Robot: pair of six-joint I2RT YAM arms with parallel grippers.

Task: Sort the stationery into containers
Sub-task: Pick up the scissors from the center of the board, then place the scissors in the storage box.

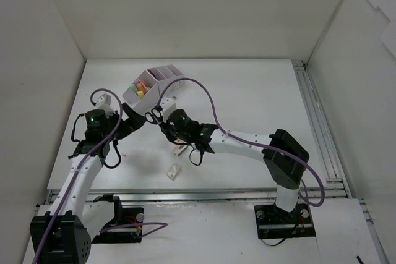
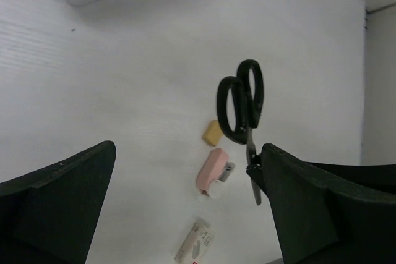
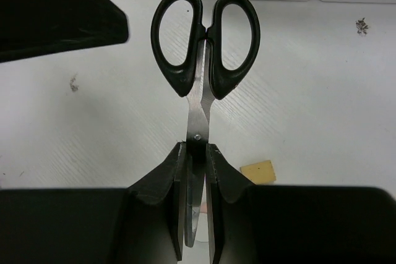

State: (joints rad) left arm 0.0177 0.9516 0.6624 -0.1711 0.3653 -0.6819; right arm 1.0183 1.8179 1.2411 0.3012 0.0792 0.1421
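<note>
Being gripped by the blades in the right fingers (image 3: 158,196), the scissors (image 3: 204,60) are being held near the organizer (image 1: 162,73), upper centre; pens (image 1: 141,88) are already sitting inside, erasers (image 1: 174,172) are waiting on the worktop (image 1: 260,109), left fingers (image 2: 55,196) are gaping wide.

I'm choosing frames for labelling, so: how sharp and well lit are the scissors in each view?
Right wrist: scissors crisp and evenly lit, no glare. Left wrist: scissors sharp, but the left gripper is an underexposed black mass. Top external: scissors tiny, merging with the dark right gripper.
</note>
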